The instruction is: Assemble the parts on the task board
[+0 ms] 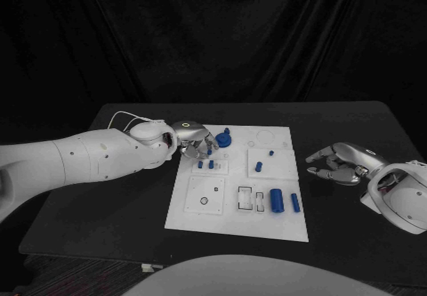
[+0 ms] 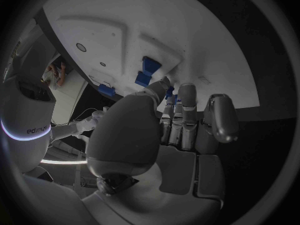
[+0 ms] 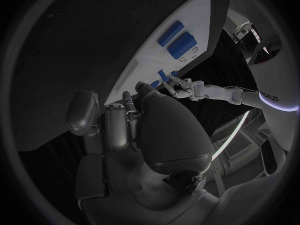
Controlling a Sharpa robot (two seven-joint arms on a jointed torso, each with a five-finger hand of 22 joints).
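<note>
My left hand (image 1: 192,137) pinched a small blue peg (image 1: 210,148) above the white board (image 1: 267,222); next it needed careful lowering. My right hand (image 1: 338,165) rested curled, empty.

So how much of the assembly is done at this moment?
Some small parts already stand on the board, and one round part sits at its far edge. The left hand reaches toward that corner. Two cylinders lie loose near the front. The right hand rests beside the board.
</note>
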